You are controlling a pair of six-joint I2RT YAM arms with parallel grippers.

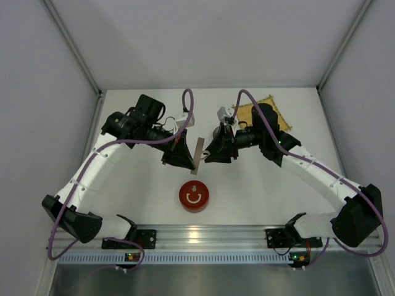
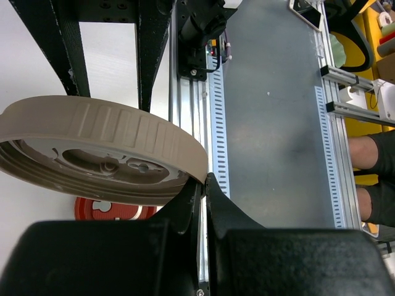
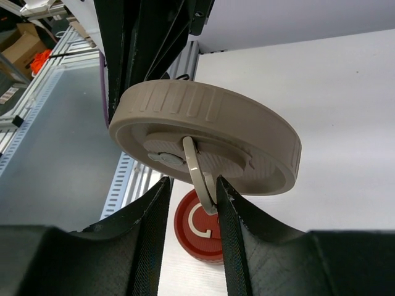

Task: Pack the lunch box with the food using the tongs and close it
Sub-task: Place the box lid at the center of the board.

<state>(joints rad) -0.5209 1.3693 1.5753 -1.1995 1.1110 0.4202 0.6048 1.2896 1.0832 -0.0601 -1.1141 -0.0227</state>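
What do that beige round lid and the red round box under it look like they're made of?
Beige round ribbed lid: matte moulded plastic, going by the even ribs around its rim. Thin grey ring hinged on its face: possibly metal, pale sheen, not certain. Red round box: probably smooth plastic or coated tin; too small to tell.

Mat (image 1: 245, 113) mostly behind right arm (image 1: 315, 169) in top view. Red container (image 2: 114, 211) largely hidden by lid (image 2: 92, 142) in left wrist view; lid cropped at left wrist view's left edge.
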